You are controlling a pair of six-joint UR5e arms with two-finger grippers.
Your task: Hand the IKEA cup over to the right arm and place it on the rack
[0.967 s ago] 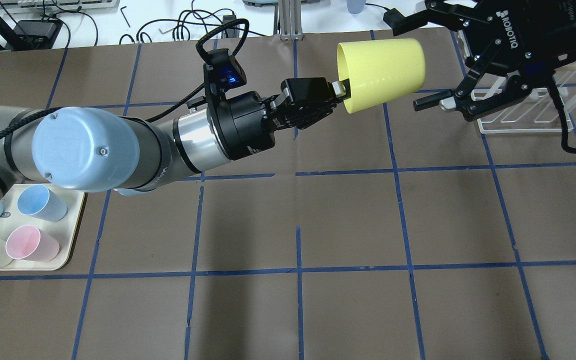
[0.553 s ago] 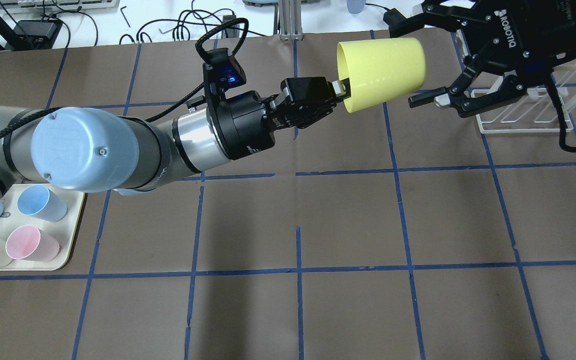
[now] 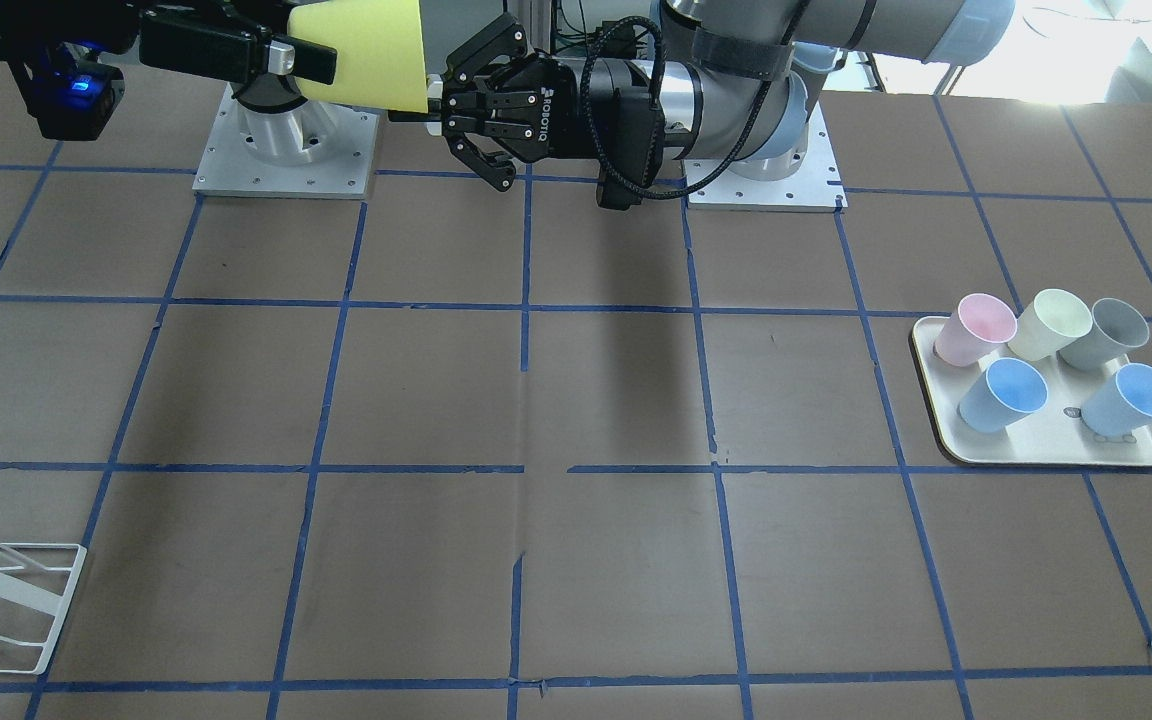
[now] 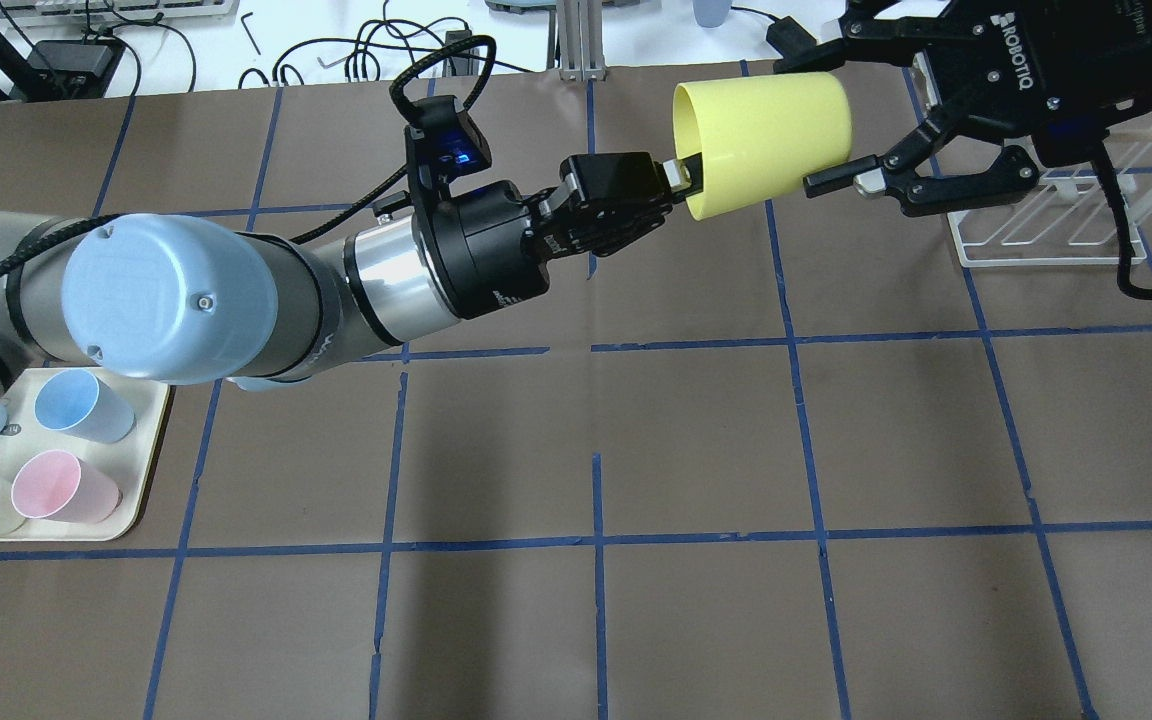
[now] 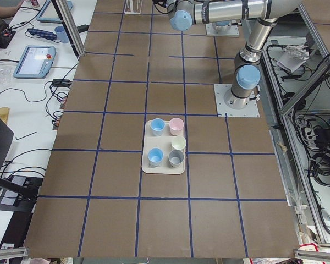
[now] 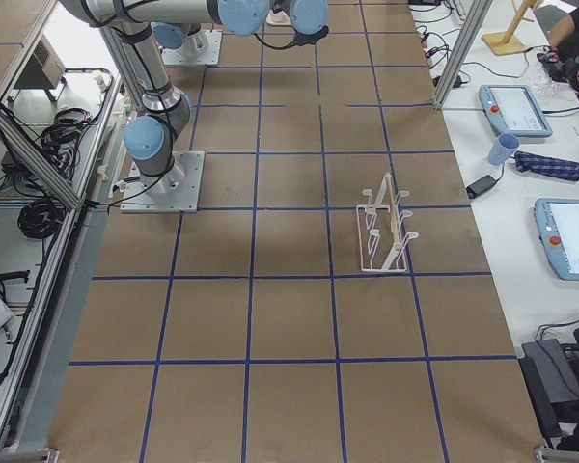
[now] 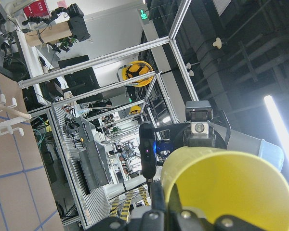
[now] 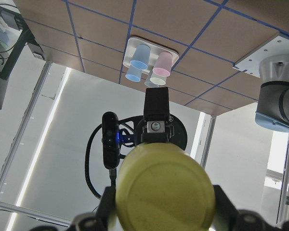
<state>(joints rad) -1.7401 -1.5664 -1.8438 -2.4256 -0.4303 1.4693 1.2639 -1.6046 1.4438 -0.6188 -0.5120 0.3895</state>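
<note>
— Upper middle overhead: bright yellow tapered plastic cup [image 4: 766, 140] sideways above desk [image 4: 696, 430], rim pinched in closed left tool [image 4: 678, 180].
— Around its base, right tool [image 4: 821, 118] spread wide; flat bottom visible only from right wrist.

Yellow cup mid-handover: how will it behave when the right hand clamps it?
Probably light: the left hand holds the yellow cup level by its rim alone. The taper may let it squirt out of the right hand, which straddles the narrow end. Thin wall might flex.

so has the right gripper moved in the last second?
Yes. In the overhead view the right gripper shifted left, away from the rack; its fingers now straddle the base of the IKEA cup.
</note>
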